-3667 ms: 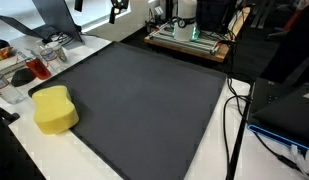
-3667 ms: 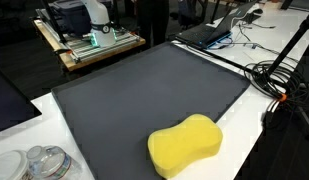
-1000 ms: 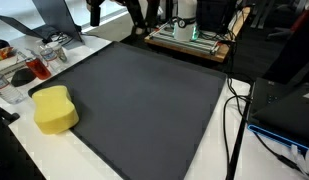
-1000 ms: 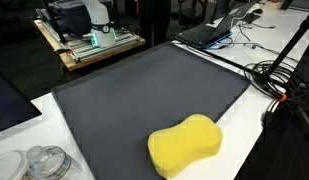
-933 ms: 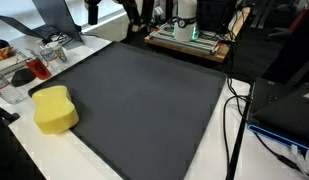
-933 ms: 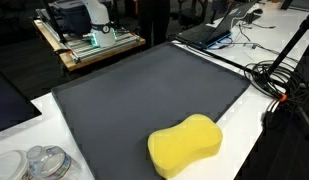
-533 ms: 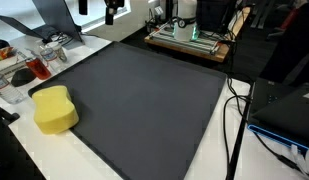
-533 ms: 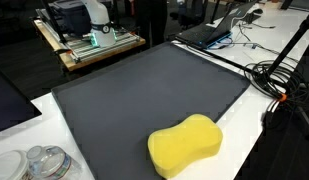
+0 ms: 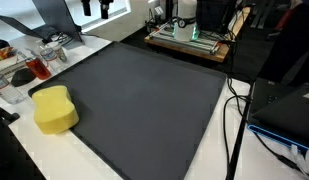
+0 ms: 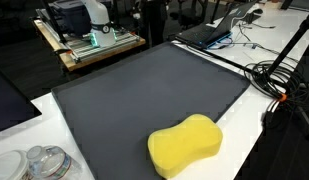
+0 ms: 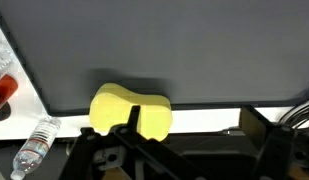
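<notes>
Currently the yellow sponge point(image 11: 131, 108) lies flat at the 6 o'clock edge of the dark mat point(image 11: 154, 50) in the wrist view, just above the claw point(image 11: 134, 140). No contact between them is visible. The claw appears only as dark structure along the bottom edge, with its fingers spread.

In both exterior views the sponge point(image 9: 54, 110) point(image 10: 186, 145) has not moved over the last few seconds. Only dark arm parts at the 12 o'clock edge have shifted.

At 8 o'clock from the sponge in the wrist view, a clear plastic bottle point(image 11: 34, 148) stands on the white bench point(image 11: 209, 119). A red object point(image 11: 2, 95) sits at 9 o'clock. Black cables point(image 10: 279, 85) trail beyond the mat.
</notes>
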`<action>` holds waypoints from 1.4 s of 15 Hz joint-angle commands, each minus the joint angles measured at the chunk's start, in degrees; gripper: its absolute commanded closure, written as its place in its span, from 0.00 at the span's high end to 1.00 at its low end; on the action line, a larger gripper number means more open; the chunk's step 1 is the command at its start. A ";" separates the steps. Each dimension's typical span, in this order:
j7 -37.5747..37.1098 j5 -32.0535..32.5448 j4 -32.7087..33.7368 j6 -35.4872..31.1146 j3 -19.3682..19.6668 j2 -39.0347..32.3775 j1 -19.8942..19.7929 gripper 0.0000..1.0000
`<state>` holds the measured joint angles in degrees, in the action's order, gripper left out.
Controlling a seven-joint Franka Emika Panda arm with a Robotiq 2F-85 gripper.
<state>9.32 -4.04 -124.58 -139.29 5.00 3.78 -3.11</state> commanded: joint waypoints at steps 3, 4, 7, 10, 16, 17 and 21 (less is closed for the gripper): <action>0.12 0.26 0.03 0.78 1.00 -0.81 -1.58 1.00; 0.12 0.26 0.03 0.78 1.04 -0.97 -1.65 1.00; 1.92 -4.30 2.75 2.83 2.15 -3.58 -2.36 1.00; 4.66 -12.76 6.21 6.19 4.02 -6.50 -4.20 1.00; 7.41 -25.48 15.41 12.21 5.60 -14.85 -10.46 1.00; 7.36 -26.77 16.96 12.83 5.50 -16.19 -11.48 1.00; 6.75 -31.03 22.48 13.09 5.01 -21.34 -15.31 1.00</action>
<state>15.59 -31.30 -107.79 -128.39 10.53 -13.15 -15.69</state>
